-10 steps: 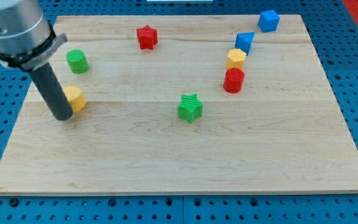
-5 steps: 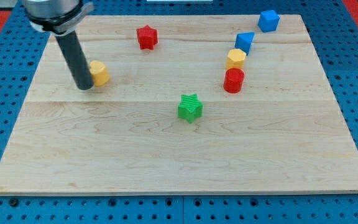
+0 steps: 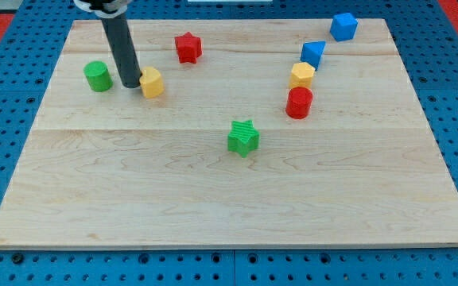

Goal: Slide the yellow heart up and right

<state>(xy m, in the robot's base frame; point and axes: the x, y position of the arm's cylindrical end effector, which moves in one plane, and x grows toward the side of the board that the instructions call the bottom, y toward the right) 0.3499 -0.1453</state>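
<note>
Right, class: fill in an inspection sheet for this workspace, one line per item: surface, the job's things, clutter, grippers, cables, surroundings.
Surface: wooden board, pale planks, lying flat.
Job's things: yellow heart at the view's upper left, between the green cylinder and the red star.
Clutter: green star near the middle; red cylinder, yellow block and two blue blocks at the view's upper right.
Grippers: none; my tip is against the heart's left side.
Cables: nothing seen.
Surroundings: blue perforated base around the board.
</note>
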